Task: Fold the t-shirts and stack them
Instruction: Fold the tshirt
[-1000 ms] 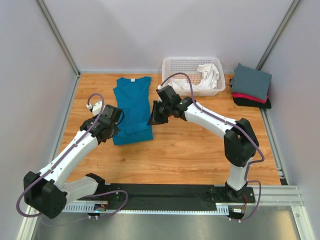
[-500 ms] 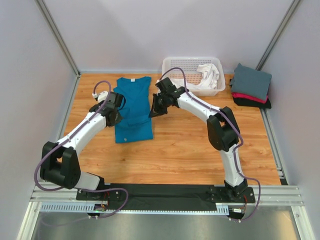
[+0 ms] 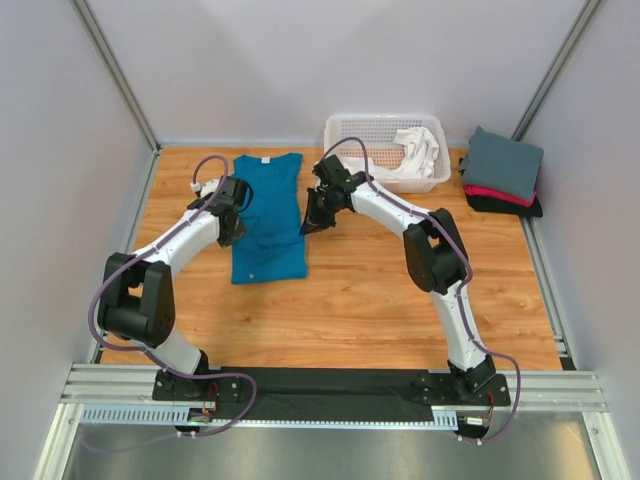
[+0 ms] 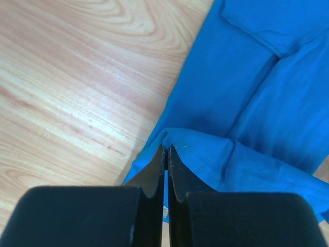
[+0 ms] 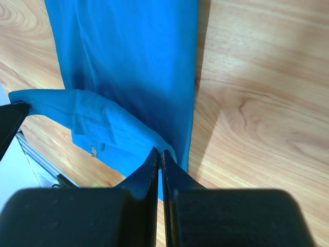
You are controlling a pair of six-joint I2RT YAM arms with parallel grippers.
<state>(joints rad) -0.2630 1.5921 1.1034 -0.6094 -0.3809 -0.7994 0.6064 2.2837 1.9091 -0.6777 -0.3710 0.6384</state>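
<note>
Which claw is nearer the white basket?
Right. The right claw pinches the teal t-shirt on the side facing the basket; the left claw pinches its opposite side, farther off.

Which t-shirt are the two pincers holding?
The teal-blue t-shirt on the table; the others lie in the folded stack at right or in the basket, untouched.

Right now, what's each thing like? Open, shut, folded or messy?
left gripper: shut on teal t-shirt
right gripper: shut on teal t-shirt
teal t-shirt: partly folded, edge lifted by both grippers
white t-shirt: crumpled in basket
basket: upright
grey t-shirt: folded, on top
red-pink t-shirt: folded, under the grey one
black t-shirt: folded, lowest
</note>
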